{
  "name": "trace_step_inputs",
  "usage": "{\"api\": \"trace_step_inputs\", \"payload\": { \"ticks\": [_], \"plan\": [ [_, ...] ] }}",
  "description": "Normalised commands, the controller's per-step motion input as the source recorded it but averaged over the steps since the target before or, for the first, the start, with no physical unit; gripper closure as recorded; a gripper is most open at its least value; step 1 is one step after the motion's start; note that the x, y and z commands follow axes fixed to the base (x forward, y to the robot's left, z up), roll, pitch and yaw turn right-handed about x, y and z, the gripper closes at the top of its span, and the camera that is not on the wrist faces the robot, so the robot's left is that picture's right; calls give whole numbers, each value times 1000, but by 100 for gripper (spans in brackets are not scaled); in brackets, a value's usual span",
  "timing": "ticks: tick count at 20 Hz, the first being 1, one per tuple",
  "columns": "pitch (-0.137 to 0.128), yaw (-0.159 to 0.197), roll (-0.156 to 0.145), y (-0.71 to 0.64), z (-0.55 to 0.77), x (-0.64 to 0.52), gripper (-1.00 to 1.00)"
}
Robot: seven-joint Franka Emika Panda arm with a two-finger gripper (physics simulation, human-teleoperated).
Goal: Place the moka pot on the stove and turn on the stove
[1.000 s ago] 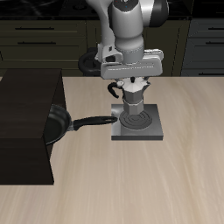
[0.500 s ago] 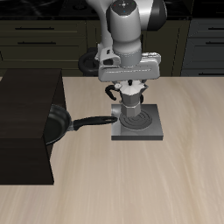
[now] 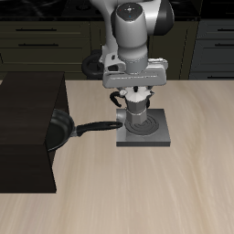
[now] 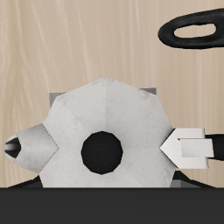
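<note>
The silver faceted moka pot [image 3: 137,111] stands upright over the burner of the small grey stove [image 3: 157,137], its black handle pointing toward the pan. My gripper [image 3: 137,91] is right above it, with a finger on either side of the pot's top. In the wrist view the lid [image 4: 105,114] with its black knob fills the middle. The pot's white handle mount touches the lid's rim. The opposite side shows a grey pointed part, spout or finger, I cannot tell which. The stove [image 4: 153,91] barely shows behind the pot. The gripper is shut on the pot.
A black frying pan [image 3: 58,128] lies beside the stove, its handle [image 3: 96,126] reaching toward the stove; the handle also shows in the wrist view [image 4: 197,33]. A dark cabinet block [image 3: 27,128] stands by the pan. Kitchen cupboards run along the back.
The gripper and the pot's top have shifted slightly toward the pan and a little lower. The pan and stove have not moved.
</note>
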Motion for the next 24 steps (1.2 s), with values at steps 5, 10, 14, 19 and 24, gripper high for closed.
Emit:
{"api": "trace_step_inputs", "payload": {
  "ticks": [5,10,14,19,24],
  "plan": [
    [22,4,9,37,-106,32,100],
    [30,-5,-12,-50,-149,106,100],
    [-1,29,0,44,-84,39,100],
    [28,8,2,16,-147,32,100],
    [23,22,10,83,-144,-58,100]
  ]
}}
